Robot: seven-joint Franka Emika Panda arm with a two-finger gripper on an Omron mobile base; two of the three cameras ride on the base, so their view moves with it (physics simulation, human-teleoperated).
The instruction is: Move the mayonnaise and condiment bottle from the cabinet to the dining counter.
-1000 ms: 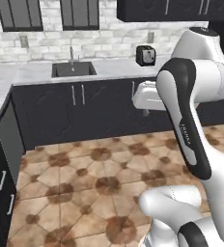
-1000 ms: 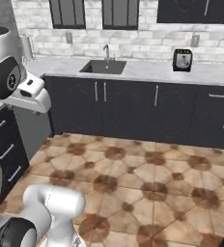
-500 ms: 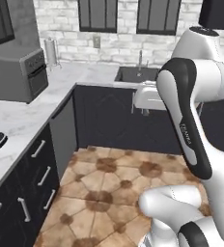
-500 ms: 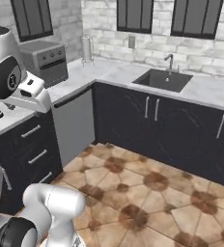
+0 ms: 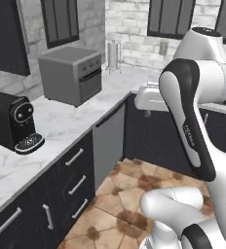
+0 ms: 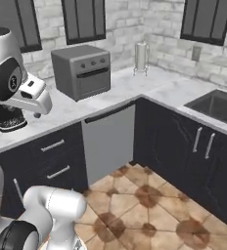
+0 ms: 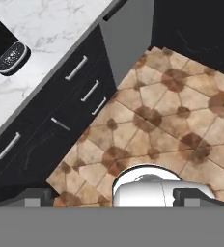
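Gripper (image 7: 111, 195) spread wide and empty above tiled floor (image 7: 172, 111), coffee machine (image 5: 12, 121) on marble worktop (image 5: 61, 126)

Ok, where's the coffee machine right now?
The coffee machine sits on the marble worktop at the left of the left base view, nearer the camera than the grey oven.

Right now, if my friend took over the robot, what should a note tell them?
End effector: open, holding nothing; fingertips spread wide over the tiled floor.
Job's things: the mayonnaise, condiment bottle and dining counter are not in these views. The dark panel at upper left may be the cabinet; I cannot tell.
Around: marble worktop with black coffee machine, grey oven and paper towel holder; sink to the right.
Done: nothing carried yet.
Left: find and open the cabinet, take both items, likely one at a time, to the dining counter.
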